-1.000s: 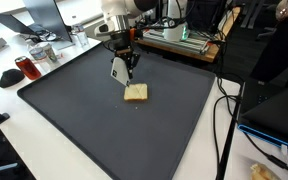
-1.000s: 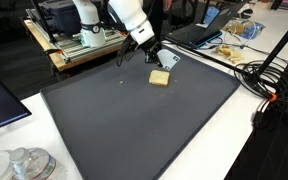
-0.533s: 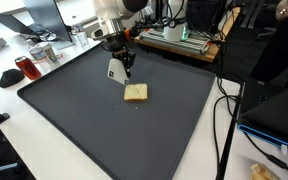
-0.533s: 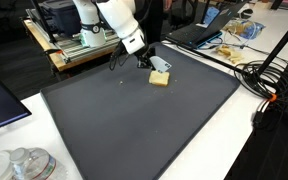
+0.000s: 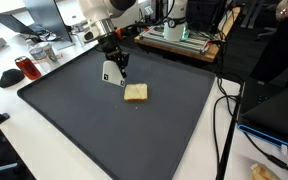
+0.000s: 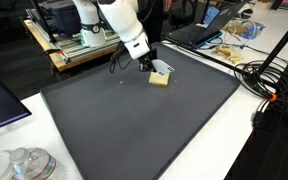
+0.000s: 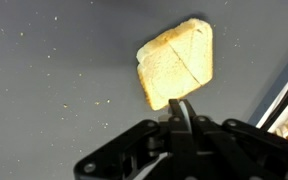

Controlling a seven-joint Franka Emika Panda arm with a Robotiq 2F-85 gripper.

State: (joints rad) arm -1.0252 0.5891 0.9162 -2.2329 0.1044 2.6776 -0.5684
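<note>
Gripper (image 7: 183, 108) jaws shut on a thin white object. Toast slice (image 7: 174, 62) lies flat on dark mat (image 5: 104, 130), centre-top of wrist view, just beyond fingertips. Contact unclear. Toast not gripped or lifted yet.

Mat (image 5: 104, 130): dark grey, large, covers most of the tabletop in both exterior views
Table (image 5: 19, 135): white, shows around the mat's edges
Can (image 5: 24, 68): red, upright, just off the mat's corner
Jars (image 6: 24, 163): clear glass, on the table beyond another corner
Cables (image 5: 224, 115): black, trailing along the mat's side
Rack (image 6: 79, 45): wooden, loaded with equipment, behind the mat
Laptop (image 6: 199, 32): dark, near a clear packet (image 6: 246, 28)
</note>
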